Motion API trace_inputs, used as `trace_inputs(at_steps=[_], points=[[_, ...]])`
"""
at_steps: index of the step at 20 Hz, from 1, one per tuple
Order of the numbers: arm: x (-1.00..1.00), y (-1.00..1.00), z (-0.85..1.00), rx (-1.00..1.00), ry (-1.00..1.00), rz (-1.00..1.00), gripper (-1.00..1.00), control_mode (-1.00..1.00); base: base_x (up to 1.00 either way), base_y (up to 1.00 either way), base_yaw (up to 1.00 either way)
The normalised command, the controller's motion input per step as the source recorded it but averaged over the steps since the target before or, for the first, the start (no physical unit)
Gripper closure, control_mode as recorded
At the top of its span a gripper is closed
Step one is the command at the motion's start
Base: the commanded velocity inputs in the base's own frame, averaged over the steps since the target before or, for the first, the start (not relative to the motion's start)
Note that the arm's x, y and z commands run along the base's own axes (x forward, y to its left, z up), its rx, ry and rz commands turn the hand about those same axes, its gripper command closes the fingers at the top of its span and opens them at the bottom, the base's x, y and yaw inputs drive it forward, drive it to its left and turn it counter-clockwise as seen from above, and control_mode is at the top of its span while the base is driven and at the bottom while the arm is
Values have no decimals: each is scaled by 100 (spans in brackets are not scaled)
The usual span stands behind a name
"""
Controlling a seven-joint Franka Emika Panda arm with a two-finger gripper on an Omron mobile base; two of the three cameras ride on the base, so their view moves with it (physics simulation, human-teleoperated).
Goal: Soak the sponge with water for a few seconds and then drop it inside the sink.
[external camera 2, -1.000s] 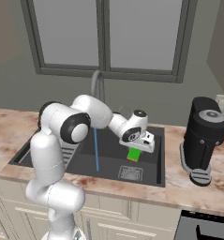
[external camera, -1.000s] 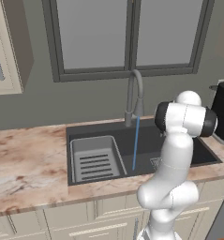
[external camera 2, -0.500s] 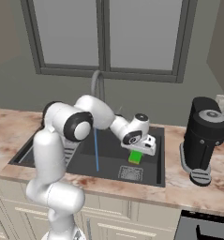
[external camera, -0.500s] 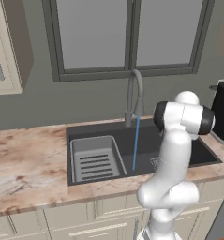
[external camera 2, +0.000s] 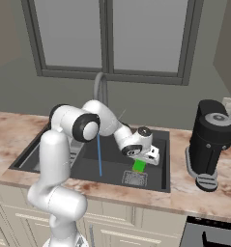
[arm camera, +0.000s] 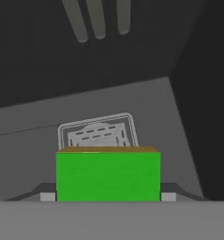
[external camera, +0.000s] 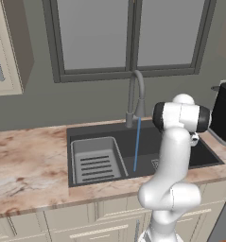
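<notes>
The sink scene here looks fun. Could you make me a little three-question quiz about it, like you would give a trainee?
1. True or false: the sponge is lying flat on the floor of the sink.
2. What is coming out of the faucet?
A. nothing
B. a thin stream of water
C. soap foam
3. In the right base view, on which side of the water is the sponge?

Key
1. False. The gripper is shut on the sponge and holds it above the drain grate.
2. B.
3. To the right of the stream, apart from it, so it is not under the water now.
</notes>
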Motion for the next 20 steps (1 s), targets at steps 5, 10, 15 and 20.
trace_inputs(at_steps=[5, 10, 15, 20], points=[[11, 0, -33, 0, -9, 0, 100, -100, 0, 0, 0], [11, 0, -19, 0, -3, 0, 100, -100, 0, 0, 0], [10, 0, -28, 0, 0, 0, 100, -100, 0, 0, 0], [1, -1, -26, 0, 0, 0, 100, -100, 0, 0, 0]])
